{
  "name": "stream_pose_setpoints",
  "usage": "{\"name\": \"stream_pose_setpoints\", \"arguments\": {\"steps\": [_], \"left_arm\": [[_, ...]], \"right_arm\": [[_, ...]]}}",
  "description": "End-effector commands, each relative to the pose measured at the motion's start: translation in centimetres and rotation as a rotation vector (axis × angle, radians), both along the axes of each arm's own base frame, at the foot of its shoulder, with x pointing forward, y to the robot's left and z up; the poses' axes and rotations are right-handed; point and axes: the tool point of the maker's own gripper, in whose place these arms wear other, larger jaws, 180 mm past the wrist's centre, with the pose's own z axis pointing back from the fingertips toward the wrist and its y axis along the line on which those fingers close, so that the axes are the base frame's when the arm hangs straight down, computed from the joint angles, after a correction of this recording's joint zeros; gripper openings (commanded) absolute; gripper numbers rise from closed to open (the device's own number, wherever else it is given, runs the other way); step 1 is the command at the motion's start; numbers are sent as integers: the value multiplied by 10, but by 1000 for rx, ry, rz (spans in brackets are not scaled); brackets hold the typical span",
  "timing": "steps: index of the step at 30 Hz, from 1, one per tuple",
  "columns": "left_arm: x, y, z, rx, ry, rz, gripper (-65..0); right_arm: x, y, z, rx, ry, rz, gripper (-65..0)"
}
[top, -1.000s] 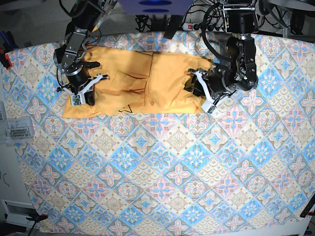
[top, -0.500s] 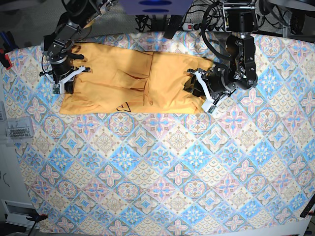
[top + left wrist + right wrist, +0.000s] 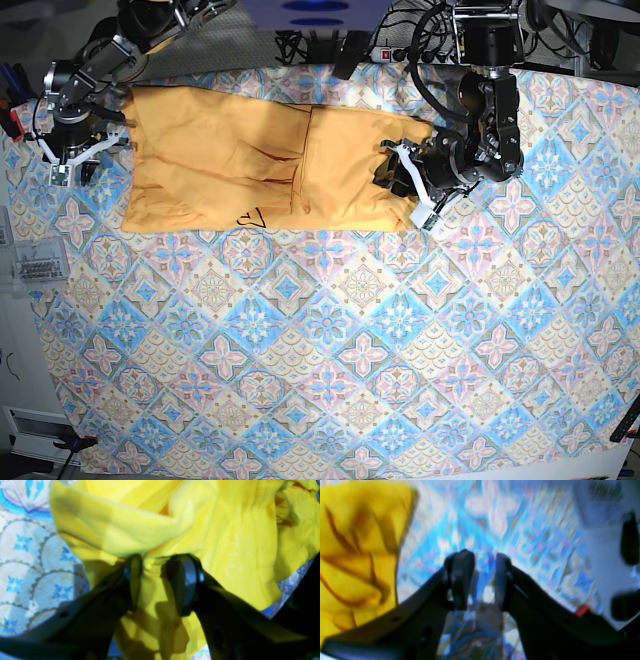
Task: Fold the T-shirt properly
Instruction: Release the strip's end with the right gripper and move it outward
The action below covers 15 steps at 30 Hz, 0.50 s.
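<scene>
A table carries a blue-pink patterned tablecloth (image 3: 330, 340) spread flat. The yellow-orange T-shirt (image 3: 260, 165) lies directly on it along the far edge, partly folded.

The near part of the worktop (image 3: 330, 350), below the shirt (image 3: 250, 165), lies bare and open to passage. The left gripper (image 3: 408, 188) blocks the shirt's right edge, jaws closed on cloth. The right gripper (image 3: 72, 155) sits beside the shirt's left edge, jaws parted over tablecloth (image 3: 510, 530). Cables (image 3: 400, 40) crowd the far edge.
</scene>
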Motion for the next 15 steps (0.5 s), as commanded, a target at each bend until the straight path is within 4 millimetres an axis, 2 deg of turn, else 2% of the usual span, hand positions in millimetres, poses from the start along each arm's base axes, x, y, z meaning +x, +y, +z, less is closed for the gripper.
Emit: {"name": "stream_pose_setpoints", "arguments": {"steps": [1,4,6,9,15], "left_arm": [[-6,7,-9,56,37,2,-424],[-6,7,-9,56,38,2,-424],[-6,7,-9,56,38,2,-424],[-8,7,-13,54,52,3,-424],[-9,4,-18,29,49,21,-424]], "right_arm": [[3,-7,15,-38,-38,-5,-452],[4,2,21,-42,-51,-8,-448],[-2,5,24,-61,-37,-7,-448],[-9,-3,39,-136,-12,2,-448],[-34,-18,41,-175,132,-62,-447]]}}
